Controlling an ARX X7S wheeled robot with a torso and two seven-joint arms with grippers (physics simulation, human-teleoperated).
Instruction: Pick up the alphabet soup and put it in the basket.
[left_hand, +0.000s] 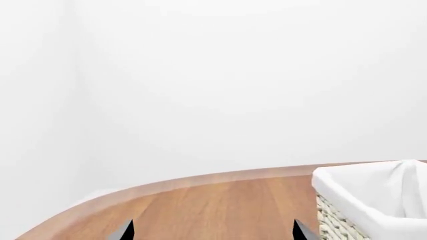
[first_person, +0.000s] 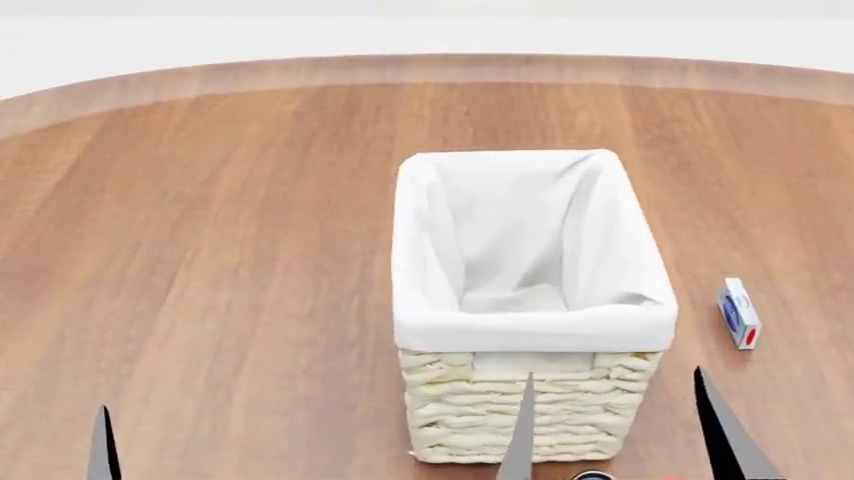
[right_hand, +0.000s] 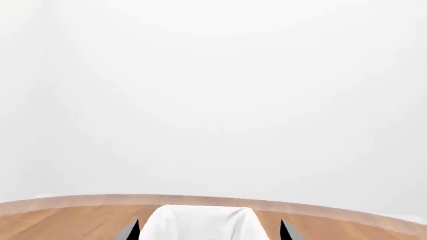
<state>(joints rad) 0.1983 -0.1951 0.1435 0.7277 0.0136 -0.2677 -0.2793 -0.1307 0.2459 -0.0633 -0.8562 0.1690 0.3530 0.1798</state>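
The basket (first_person: 534, 300) stands on the wooden surface (first_person: 200, 250). Both the left claw (left_hand: 212, 231) and right claw (right_hand: 208, 231) are spread wide, holding nothing.

Little of the robot shows. In the head view, the right end effector (first_person: 614, 440) appears as two thin pointed blades, grey on one face and black on the other, tapering to sharp tips. A single like blade of the left end effector (first_person: 104, 445) shows. Each wrist view shows only two small dark wedge tips with grey edges.
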